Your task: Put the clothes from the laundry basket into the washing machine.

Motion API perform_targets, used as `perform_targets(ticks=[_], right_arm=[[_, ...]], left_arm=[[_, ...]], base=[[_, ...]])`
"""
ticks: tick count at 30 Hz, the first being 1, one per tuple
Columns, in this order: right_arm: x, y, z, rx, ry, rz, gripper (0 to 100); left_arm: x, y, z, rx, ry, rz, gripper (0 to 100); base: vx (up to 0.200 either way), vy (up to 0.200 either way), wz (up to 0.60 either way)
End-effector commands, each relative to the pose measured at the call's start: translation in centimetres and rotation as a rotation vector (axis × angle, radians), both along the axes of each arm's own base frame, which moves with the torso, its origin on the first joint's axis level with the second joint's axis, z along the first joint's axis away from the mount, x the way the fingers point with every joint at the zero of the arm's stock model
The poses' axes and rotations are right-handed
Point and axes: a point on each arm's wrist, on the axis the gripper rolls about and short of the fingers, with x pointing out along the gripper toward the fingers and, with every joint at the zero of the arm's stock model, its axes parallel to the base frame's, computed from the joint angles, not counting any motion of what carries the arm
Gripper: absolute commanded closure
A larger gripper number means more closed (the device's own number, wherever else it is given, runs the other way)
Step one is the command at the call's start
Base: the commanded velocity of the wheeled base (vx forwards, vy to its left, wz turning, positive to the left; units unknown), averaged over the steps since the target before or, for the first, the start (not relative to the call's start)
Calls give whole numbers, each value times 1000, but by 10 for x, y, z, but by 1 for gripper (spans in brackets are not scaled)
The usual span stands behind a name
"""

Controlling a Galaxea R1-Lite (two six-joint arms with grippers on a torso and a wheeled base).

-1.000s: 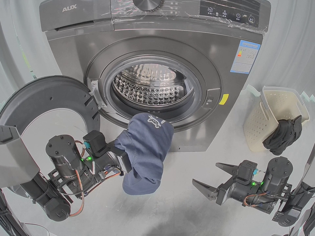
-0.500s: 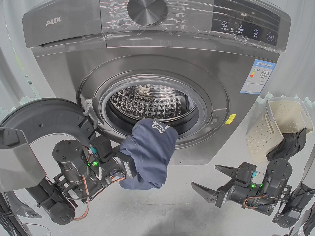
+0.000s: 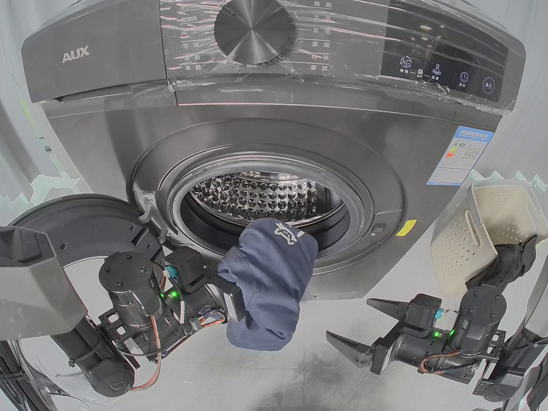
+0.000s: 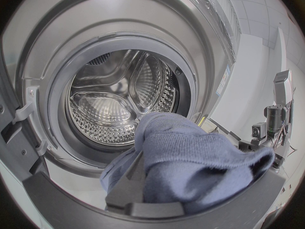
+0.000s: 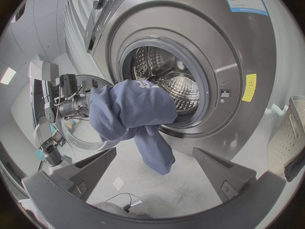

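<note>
A navy blue garment (image 3: 268,281) with a small white print hangs bunched over my left gripper (image 3: 242,298), which is shut on it just below the washing machine's open port (image 3: 260,206). The cloth (image 4: 190,163) drapes over the left fingers, with the steel drum (image 4: 117,102) behind. My right gripper (image 3: 365,329) stands open and holds nothing, low at the right; in the right wrist view the garment (image 5: 133,112) hangs in front of the port (image 5: 165,80). A dark garment (image 3: 511,264) hangs over the rim of the cream laundry basket (image 3: 456,246).
The round machine door (image 3: 74,235) is swung open at the left, close behind my left arm. The basket stands on the floor to the right of the machine. Bare grey floor (image 3: 308,372) lies between the two grippers.
The camera has come closer to the machine, so it looks larger. My left gripper has carried the blue garment nearer to the lower rim of the port. The right gripper has stayed open.
</note>
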Motion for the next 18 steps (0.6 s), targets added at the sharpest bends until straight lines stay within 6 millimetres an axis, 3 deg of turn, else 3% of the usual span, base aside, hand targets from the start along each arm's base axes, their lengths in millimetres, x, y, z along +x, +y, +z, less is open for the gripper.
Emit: perform_targets(ticks=[1,8,12,18], right_arm=[[-5,1,-2,-10,11,21,0],[-12,7,-2,-9,8,58,0],[-12,7,-2,-9,8,58,0],[-13,8,-2,-7,7,64,0]], left_arm=[[-1,-1,-1,3,4,-4,100],[4,-5,-1,20,-23,13,100],[25,-19,-1,-13,-52,12,100],[81,-39,-14,-75,-95,45,100]], base=[[0,0,0],[0,0,0],[0,0,0],[0,0,0]])
